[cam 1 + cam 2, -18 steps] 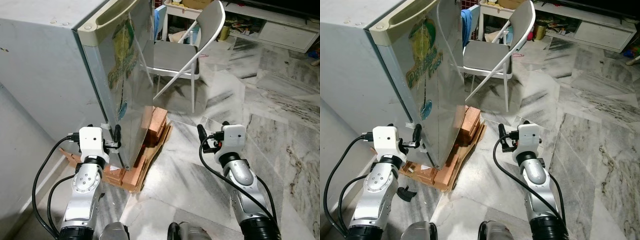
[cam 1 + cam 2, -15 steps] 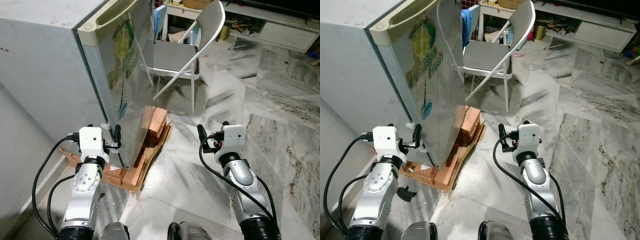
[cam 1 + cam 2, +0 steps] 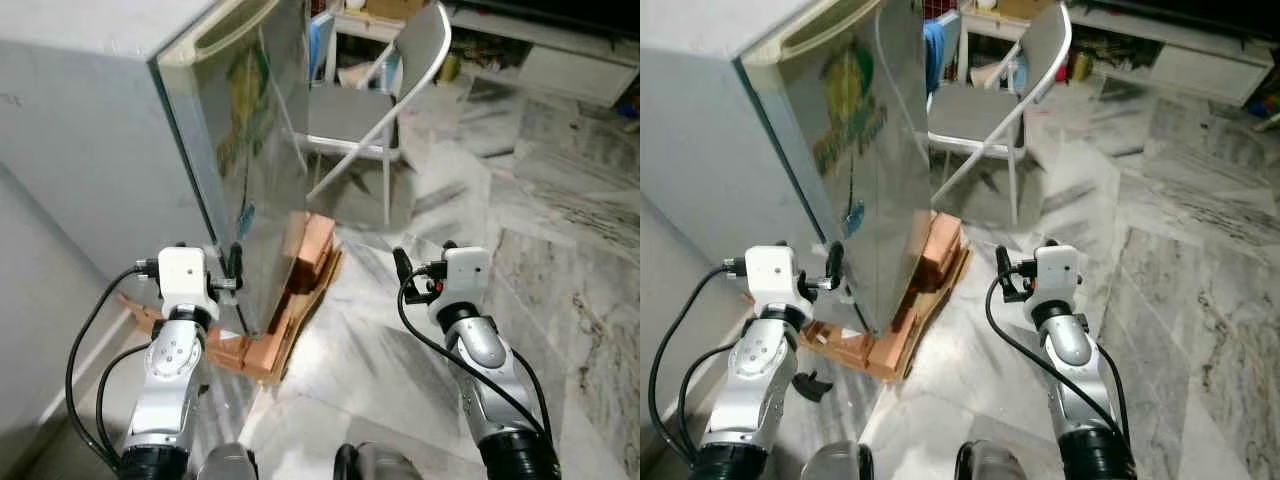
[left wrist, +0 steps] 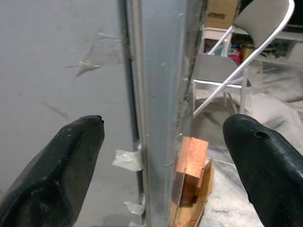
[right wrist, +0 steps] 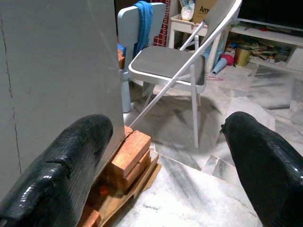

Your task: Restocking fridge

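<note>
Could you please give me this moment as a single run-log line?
task: restock fridge | fridge: door shut, on bricks | left gripper: open at door edge | right gripper: open, empty | chair: behind

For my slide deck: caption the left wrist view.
Open left tool straddles the fridge door's edge, bricks beneath, folding chair beyond.

We lose the fridge (image 3: 240,150) top past the frame edge above our left gripper (image 4: 163,142), its base hidden behind bricks (image 3: 300,270), and the shelf clutter (image 3: 1110,50) far beyond our right gripper (image 5: 175,156) blurs.
</note>
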Available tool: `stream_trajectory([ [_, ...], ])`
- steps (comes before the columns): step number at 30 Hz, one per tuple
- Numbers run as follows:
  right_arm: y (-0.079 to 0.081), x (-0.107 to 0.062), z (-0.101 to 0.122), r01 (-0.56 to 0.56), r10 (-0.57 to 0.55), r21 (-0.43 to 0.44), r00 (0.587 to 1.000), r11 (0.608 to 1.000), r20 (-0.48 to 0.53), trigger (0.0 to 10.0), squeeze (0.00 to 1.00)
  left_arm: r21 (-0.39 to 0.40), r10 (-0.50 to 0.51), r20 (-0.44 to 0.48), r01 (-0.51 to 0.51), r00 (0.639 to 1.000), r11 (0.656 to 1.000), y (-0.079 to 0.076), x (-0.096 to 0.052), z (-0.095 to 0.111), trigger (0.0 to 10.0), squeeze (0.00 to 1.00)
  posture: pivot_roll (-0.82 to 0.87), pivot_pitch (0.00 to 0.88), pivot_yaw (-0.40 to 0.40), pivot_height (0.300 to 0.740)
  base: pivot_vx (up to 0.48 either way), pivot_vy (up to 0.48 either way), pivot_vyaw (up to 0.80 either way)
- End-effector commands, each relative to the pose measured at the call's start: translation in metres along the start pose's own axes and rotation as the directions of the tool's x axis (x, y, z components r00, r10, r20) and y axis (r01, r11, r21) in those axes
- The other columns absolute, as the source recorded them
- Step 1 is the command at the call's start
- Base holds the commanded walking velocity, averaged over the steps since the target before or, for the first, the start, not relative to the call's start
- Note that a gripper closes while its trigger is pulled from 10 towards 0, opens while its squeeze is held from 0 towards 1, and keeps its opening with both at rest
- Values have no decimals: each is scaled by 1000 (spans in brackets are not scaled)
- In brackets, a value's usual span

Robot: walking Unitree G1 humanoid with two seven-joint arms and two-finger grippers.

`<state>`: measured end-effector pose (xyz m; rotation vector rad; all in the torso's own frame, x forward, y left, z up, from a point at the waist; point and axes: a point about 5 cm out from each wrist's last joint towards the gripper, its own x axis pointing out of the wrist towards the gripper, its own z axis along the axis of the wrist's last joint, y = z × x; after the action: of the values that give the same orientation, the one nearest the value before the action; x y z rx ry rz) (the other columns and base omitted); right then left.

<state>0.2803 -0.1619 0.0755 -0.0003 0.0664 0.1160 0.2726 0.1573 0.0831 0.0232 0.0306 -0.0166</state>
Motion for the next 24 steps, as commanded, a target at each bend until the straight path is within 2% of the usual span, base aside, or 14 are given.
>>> stream_trajectory([
  [1,-5,1,0,17,-17,14,1000,1000,-2,10000,0,1,-8,-8,8,1000,1000,-3,2,-2,10000,0,52,94,-56,740,0,0,-644],
  [3,-5,1,1,15,-15,24,1000,1000,-2,10000,0,-6,-16,-9,16,1000,1000,-5,7,-1,10000,0,50,95,-60,740,0,0,-722],
  [7,-4,1,3,10,-10,19,1000,1000,9,10000,0,-6,3,1,-3,1000,1000,2,16,3,10000,0,41,98,-59,740,0,0,-745],
  [11,-5,-1,4,10,-11,20,1000,1000,17,10000,0,12,14,15,-14,1000,1000,7,21,6,10000,0,28,103,-54,740,0,0,0],
  [16,-3,-8,11,-1,2,-19,999,1000,42,10000,0,18,97,23,-98,995,995,25,38,10,10000,0,6,116,-53,740,0,0,0],
  [24,-8,-15,12,7,-5,-35,999,999,36,10000,0,15,99,31,-99,995,995,29,47,11,10000,0,-11,135,-56,740,0,0,0],
])
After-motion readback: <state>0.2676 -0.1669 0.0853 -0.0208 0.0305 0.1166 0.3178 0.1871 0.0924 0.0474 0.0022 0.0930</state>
